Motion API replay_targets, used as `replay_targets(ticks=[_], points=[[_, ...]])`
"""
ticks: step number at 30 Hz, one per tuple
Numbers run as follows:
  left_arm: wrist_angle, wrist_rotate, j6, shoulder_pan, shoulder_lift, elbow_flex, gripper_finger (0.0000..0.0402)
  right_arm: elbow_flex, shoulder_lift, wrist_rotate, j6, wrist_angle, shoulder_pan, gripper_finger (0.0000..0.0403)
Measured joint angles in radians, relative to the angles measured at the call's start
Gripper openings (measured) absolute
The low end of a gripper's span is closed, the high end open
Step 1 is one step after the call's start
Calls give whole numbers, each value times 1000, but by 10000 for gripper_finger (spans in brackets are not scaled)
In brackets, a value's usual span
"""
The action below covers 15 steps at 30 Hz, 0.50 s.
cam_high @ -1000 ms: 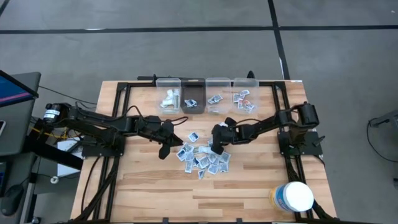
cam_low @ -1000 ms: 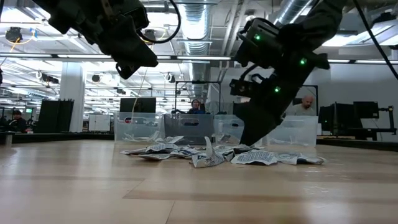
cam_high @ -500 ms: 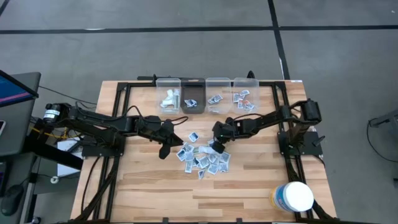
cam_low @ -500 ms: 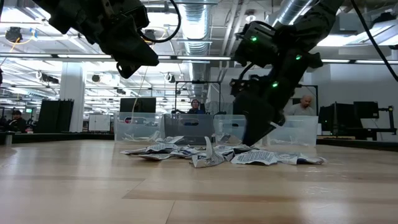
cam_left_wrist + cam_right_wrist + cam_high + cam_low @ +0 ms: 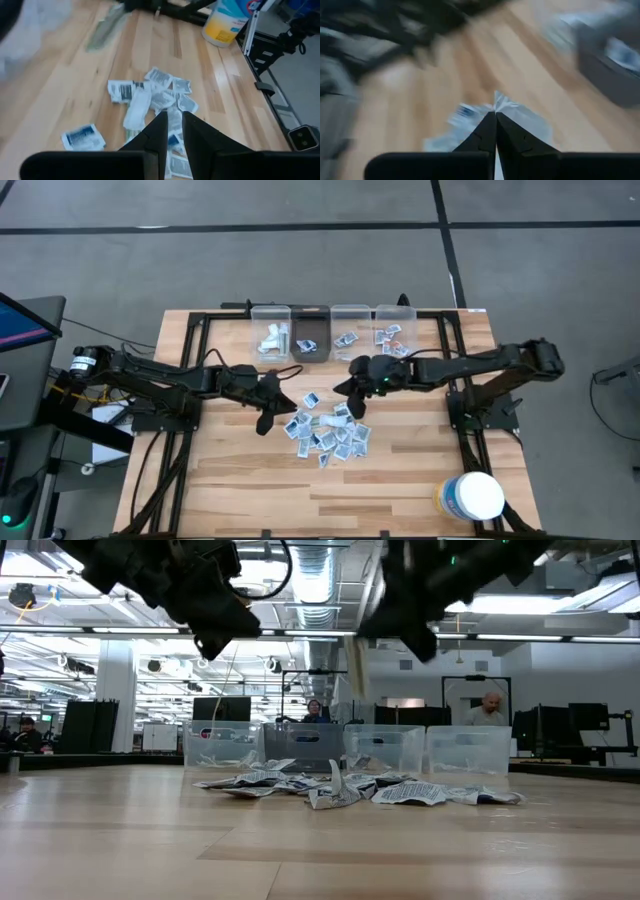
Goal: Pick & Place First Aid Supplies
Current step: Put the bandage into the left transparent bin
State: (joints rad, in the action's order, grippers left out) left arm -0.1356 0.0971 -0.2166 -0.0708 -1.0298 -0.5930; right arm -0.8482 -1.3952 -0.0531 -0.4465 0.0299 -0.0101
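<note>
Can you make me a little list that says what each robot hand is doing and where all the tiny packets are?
right gripper: shut on a packet, lifted above the pile
left gripper: hovering beside the pile, holding nothing visible
pile of packets: loose heap in the middle of the table
bins: three clear ones and a dark one in a row at the far edge, some packets inside
white tub: near corner on the right arm's side
</note>
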Motion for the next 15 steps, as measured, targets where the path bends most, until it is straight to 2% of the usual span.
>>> replay_targets(ticks=[4, 7, 15], points=[[-93, 2, 84, 0, 0, 0, 58, -2, 44, 128, 0, 98, 0, 0], [-195, 29, 177, 0, 0, 0, 63, -1, 53, 182, -4, 133, -4, 0], [-266, 35, 342, 0, 0, 0, 113, -2, 47, 195, -50, 162, -32, 0]])
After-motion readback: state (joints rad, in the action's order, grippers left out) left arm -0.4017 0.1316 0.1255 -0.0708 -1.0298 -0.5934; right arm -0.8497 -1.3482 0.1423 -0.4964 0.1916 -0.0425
